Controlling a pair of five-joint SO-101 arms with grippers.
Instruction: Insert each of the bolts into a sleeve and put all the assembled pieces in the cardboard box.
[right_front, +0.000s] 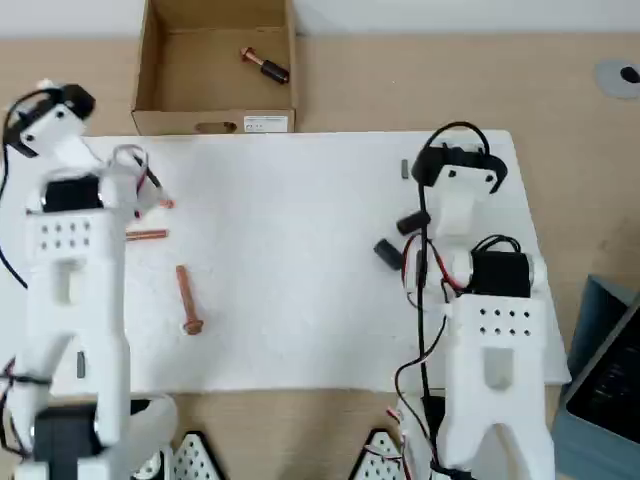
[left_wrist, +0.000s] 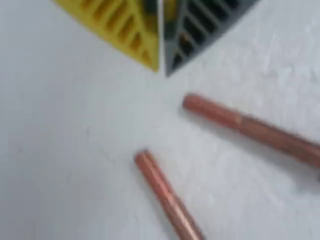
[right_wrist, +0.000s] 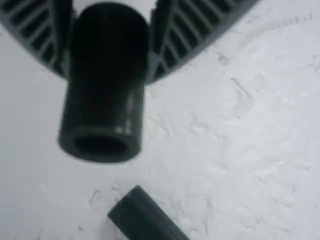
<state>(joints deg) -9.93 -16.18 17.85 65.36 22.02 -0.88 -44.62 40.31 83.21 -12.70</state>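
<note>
My right gripper (right_wrist: 107, 45) is shut on a black sleeve (right_wrist: 102, 110), held just above the white mat; the open bore faces the camera. A second black sleeve (right_wrist: 142, 217) lies on the mat close by. In the high view two loose sleeves (right_front: 388, 252) sit beside the right arm. My left gripper (left_wrist: 161, 67) is shut with nothing in it, just above the tips of two copper bolts (left_wrist: 250, 127) (left_wrist: 165, 195). A third bolt (right_front: 188, 298) lies nearer the front. One assembled piece (right_front: 265, 65) lies in the cardboard box (right_front: 150, 80).
The white mat (right_front: 290, 250) covers the middle of the wooden table, with open room between the two arms. A small grey piece (right_front: 405, 168) lies near the mat's far edge. A grey container (right_front: 600, 400) stands at the right edge.
</note>
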